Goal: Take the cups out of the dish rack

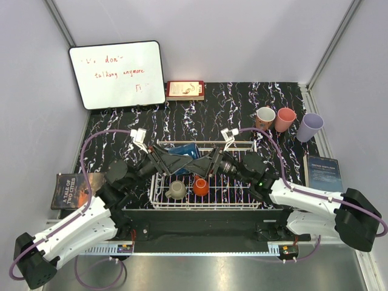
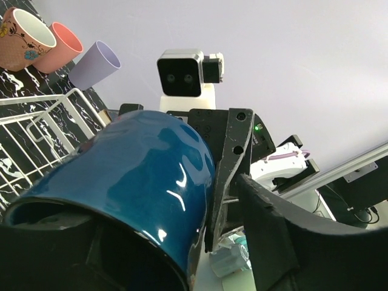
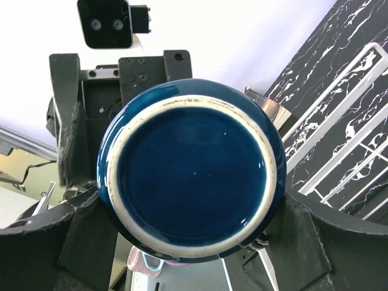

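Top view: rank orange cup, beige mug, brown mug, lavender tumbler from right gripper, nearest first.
1. orange cup, in the dish rack, beside the right gripper holding the dark blue mug.
2. beige mug, in the rack, further left.
3. brown mug, standing back right.
4. lavender tumbler, far back right.

Dark blue mug (image 1: 185,150) mostly covered in the top view; brown mug (image 2: 18,36) clipped by the left wrist view's edge; blue book's title too small to read.
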`<state>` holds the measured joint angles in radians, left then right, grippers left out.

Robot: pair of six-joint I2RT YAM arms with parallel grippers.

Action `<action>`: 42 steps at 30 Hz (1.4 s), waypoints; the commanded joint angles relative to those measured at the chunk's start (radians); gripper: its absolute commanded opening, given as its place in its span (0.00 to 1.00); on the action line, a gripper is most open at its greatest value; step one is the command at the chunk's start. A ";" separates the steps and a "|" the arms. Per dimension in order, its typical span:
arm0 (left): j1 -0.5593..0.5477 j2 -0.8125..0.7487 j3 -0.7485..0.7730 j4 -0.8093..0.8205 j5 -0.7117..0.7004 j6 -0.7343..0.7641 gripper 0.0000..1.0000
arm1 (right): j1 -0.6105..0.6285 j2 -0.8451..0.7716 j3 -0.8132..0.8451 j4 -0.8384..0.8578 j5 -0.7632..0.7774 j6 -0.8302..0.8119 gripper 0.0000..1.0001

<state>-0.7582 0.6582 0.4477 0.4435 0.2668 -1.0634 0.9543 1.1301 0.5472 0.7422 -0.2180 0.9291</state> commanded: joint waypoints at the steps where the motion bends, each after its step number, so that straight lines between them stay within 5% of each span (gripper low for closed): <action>1: 0.011 -0.012 0.037 0.067 0.005 0.020 0.67 | 0.001 -0.084 -0.026 0.051 -0.055 -0.003 0.00; 4: 0.014 -0.011 0.037 0.069 0.002 0.022 0.66 | 0.001 -0.113 -0.046 0.031 -0.055 -0.009 0.00; 10: 0.019 0.009 0.043 0.101 0.028 0.026 0.46 | 0.001 -0.142 -0.079 0.010 -0.069 -0.009 0.00; 14: 0.019 0.038 0.052 0.106 0.042 0.023 0.00 | 0.001 -0.136 -0.082 0.008 -0.086 0.000 0.00; 23: 0.019 0.093 0.115 -0.040 0.057 0.066 0.00 | 0.003 -0.061 -0.044 0.003 -0.138 0.013 0.00; 25: 0.019 0.080 0.121 -0.116 0.019 0.098 0.00 | 0.003 -0.064 -0.015 -0.070 -0.135 -0.012 0.11; 28: 0.019 0.044 0.161 -0.261 -0.050 0.172 0.00 | 0.003 -0.098 0.039 -0.227 -0.094 -0.078 0.48; 31: 0.019 0.015 0.223 -0.400 -0.124 0.250 0.00 | 0.003 -0.153 0.083 -0.381 -0.006 -0.151 0.74; 35: 0.019 -0.012 0.287 -0.502 -0.193 0.310 0.00 | 0.003 -0.211 0.120 -0.515 0.121 -0.214 0.89; 42: 0.019 -0.022 0.284 -0.487 -0.201 0.301 0.00 | 0.003 -0.201 0.125 -0.546 0.118 -0.220 0.90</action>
<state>-0.7357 0.6514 0.7063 -0.0822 0.1307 -0.8242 0.9581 0.9314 0.6418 0.2626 -0.1463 0.7498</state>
